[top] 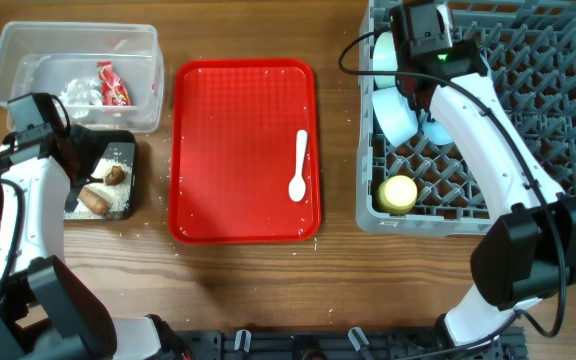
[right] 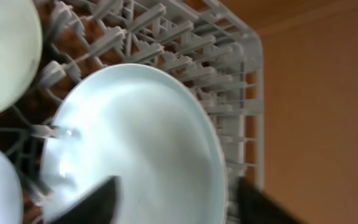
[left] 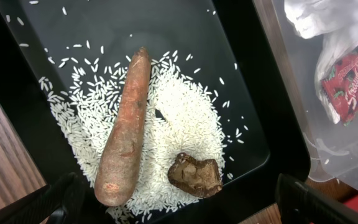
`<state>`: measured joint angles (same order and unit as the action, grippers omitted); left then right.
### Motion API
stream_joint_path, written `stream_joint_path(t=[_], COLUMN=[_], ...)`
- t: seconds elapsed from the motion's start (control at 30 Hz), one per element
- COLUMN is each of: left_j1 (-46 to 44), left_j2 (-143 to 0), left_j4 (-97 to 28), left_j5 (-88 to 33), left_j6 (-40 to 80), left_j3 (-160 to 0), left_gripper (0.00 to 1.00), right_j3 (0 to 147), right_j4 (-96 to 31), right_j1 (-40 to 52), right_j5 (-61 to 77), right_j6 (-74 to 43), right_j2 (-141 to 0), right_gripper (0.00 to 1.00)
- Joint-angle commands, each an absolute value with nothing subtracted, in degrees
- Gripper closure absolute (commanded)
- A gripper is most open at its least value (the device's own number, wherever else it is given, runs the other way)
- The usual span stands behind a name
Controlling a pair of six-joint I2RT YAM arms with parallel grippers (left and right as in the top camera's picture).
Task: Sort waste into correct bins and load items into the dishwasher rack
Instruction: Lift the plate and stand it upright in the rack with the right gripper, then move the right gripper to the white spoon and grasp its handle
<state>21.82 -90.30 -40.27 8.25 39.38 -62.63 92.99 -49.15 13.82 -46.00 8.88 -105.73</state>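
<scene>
- My left pincer (left: 182,202) is hanging released, its fingers spread wide, over the black tray (left: 166,25) near the table's (top: 268,290) left edge.
- In that tray the carrot-shaped piece (left: 126,130) is lying on the rice crumbs (left: 185,118), and the brown lump (left: 196,175) is sitting just beside its thick end.
- The clear tub (top: 28,45) is sitting in the far left corner, just beside the black tray, and is holding the red wrapper (top: 113,83) and the tissue (top: 78,92).
- My right pincer (right: 176,202) is hovering released, and the rim of the plate (right: 135,143) is showing between its fingers; I cannot tell whether they are touching it.
- The plate is standing among the pegs of the rack (top: 548,120), which is sitting by the far right corner.
- One bowl (top: 396,115), a second bowl (top: 434,131) and the yellow cup (top: 399,194) are sitting in the rack's left side.
- The spoon (top: 299,168) is lying on the red serving tray (top: 208,150) mid-table.
</scene>
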Motion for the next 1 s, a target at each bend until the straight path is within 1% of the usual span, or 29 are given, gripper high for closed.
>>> stream_joint_path(t=[0.0,0.07,0.13,0.17,0.23,0.3,0.33,0.37,0.4,0.43,0.5,0.53,0.57,0.63,0.7,0.8,0.97], left_j1=[22.02,22.02,22.02,22.02,22.02,22.02,22.02,22.02,22.02,22.02,22.02,22.02,22.02,22.02,22.02,22.02,22.02], left_j2=[-89.8,-89.8,-89.8,-89.78,-89.8,-89.8,-89.8,-89.8,-89.8,-89.8,-89.8,-89.8,-89.8,-89.8,-89.8,-89.8,-89.8], left_j4=[-40.29,-40.29,-40.29,-40.29,-40.29,-40.29,-40.29,-40.29,-40.29,-40.29,-40.29,-40.29,-40.29,-40.29,-40.29,-40.29,-40.29], left_j5=[8.43,8.43,8.43,8.43,8.43,8.43,8.43,8.43,8.4,8.43,8.4,8.43,8.43,8.43,8.43,8.4,8.4], left_j6=[39.48,39.48,39.48,39.48,39.48,39.48,39.48,39.48,39.48,39.48,39.48,39.48,39.48,39.48,39.46,39.48,39.48], left_j3=[-63.29,-63.29,-63.29,-63.29,-63.29,-63.29,-63.29,-63.29,-63.29,-63.29,-63.29,-63.29,-63.29,-63.29,-63.29,-63.29,-63.29], left_gripper=[0.0,0.0,0.0,0.0,0.0,0.0,0.0,0.0,0.0,0.0,0.0,0.0,0.0,0.0,0.0,0.0,0.0], right_j3=[93.43,94.41,95.02,95.04,95.04,95.04,95.04,95.02,94.59,93.93,93.08,93.06,93.03,93.03,93.03,93.03,93.01], right_j4=[-50.7,-51.13,-50.61,-49.67,-47.81,-45.95,-44.97,-43.11,-40.8,-39.59,-39.44,-39.86,-40.1,-40.4,-40.58,-42.83,-46.57], right_j1=[13.8,13.8,14.0,14.31,14.61,14.61,14.61,14.61,14.7,15.09,16.4,17.37,18.92,21.91,24.99,27.29,29.47], right_j5=[-42.33,-38.54,-31.83,-26.02,-9.47,10.44,16.86,23.94,28.99,29.69,29.36,28.73,27.81,25.89,23.18,15.73,6.31], right_j6=[4.1,4.14,4.56,4.54,4.51,4.25,3.6,0.3,-5.58,-9.45,-12.1,-12.4,-13.67,-17.37,-20.51,-26.92,-27.03], right_j2=[-104.64,-101.6,-97.89,-95.39,-91.24,-88.29,-87.81,-87.74,-88.49,-89.25,-91.35,-93.23,-95.44,-99.92,-104.29,-108.07,-111.31], right_gripper=[0.2,0.13,0.12,0.12,0.12,0.12,0.14,0.17,0.21,0.23,0.25,0.28,0.34,0.37,0.44,0.44,0.43])
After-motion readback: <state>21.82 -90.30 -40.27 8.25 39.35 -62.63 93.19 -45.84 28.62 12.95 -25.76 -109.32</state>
